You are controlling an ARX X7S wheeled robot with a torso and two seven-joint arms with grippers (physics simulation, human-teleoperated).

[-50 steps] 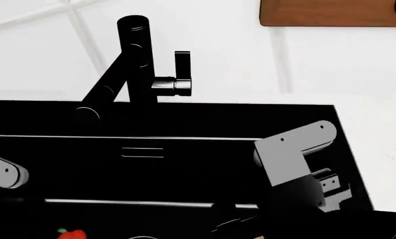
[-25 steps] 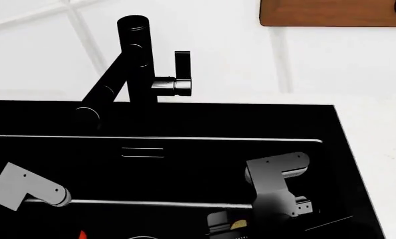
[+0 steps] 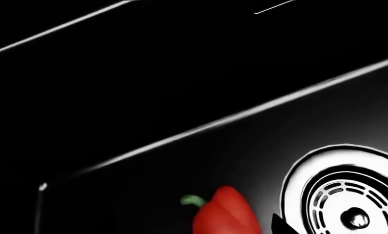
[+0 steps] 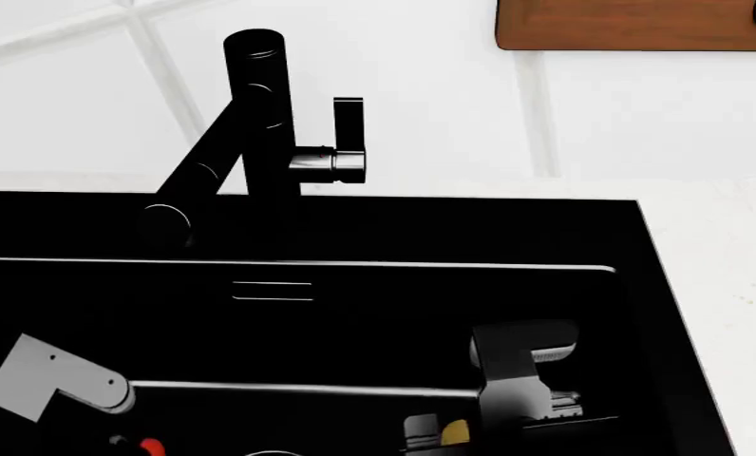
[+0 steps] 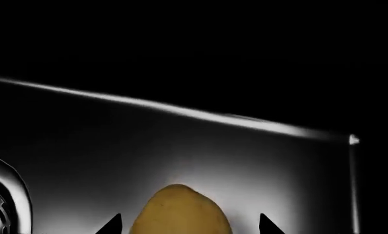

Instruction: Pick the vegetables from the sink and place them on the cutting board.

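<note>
The red bell pepper with a green stem lies on the floor of the black sink, beside the drain. My left gripper hangs just over it. One dark fingertip shows beside the pepper with a small gap; the other is lost against the black. A sliver of pepper shows in the head view. The tan-yellow potato lies between the spread fingertips of my open right gripper, untouched. It also shows in the head view. The pale cutting board is out of view.
The black faucet with its side handle stands behind the basin. A darker reddish-brown board lies at the far right on the white counter. The sink's walls enclose both arms.
Both arms have gone down into the sink. The right arm moved lower and leftward until the potato showed at its gripper. The left arm came in over the pepper.
</note>
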